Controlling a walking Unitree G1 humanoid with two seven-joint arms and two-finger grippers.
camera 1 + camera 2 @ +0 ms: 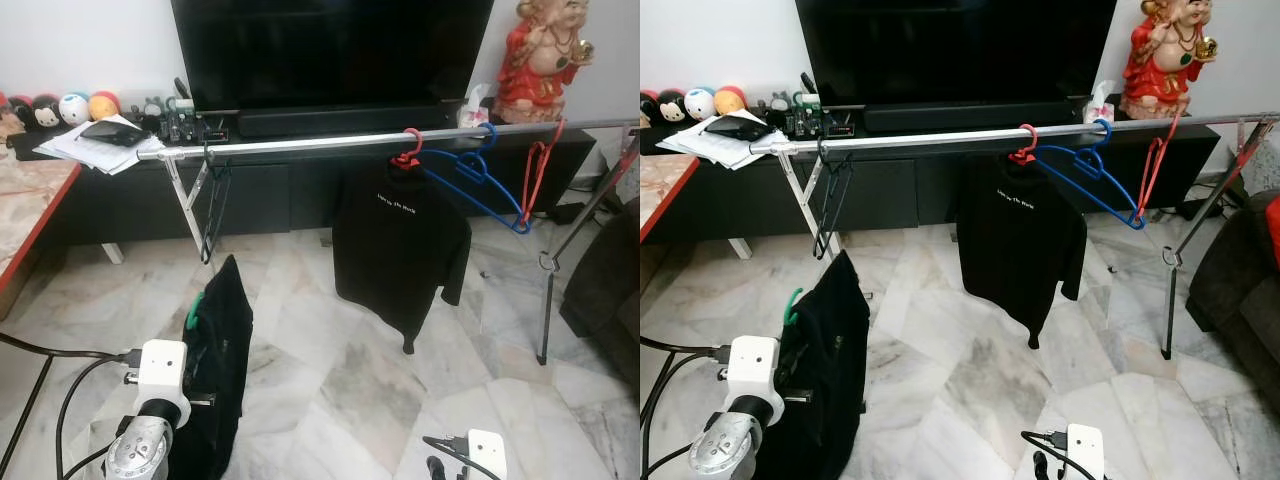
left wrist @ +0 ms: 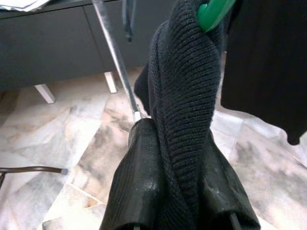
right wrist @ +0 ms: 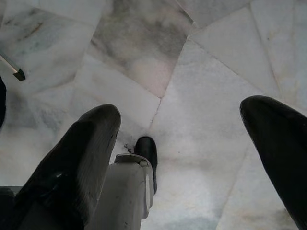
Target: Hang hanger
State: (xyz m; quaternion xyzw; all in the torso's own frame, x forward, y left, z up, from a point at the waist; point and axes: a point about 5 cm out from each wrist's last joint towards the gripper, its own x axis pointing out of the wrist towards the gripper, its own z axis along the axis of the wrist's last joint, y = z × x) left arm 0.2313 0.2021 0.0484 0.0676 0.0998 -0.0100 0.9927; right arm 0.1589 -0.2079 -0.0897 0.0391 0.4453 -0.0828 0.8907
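Marble floor, pale with grey and brown veining, lies under everything and runs from the robot's feet to the far wall. Nearest the camera, the left gripper has its two black fingers pressed tight on a dark knitted garment that hangs on a green hanger; the garment is held up low on the left, well short of the rail, and a bit of green shows at its upper edge in the head views. The right gripper hangs low over bare floor with its fingers spread wide apart and nothing between them. Black cables hang in the air at the left. Beyond, a silver rail spans the room on slanted metal legs. On it, from left to right, hang an empty dark hanger, a black shirt with small white lettering on a red hanger, a blue hanger tilted down to the right, and another red hanger. At the right edge sits part of a dark sofa, and at the left edge a stone-topped table with a red rim. Behind the rail stands a low black cabinet carrying a large dark television, a soundbar, loose papers, a row of round plush toys, a tissue box and a red and gold figurine, all against a white wall.
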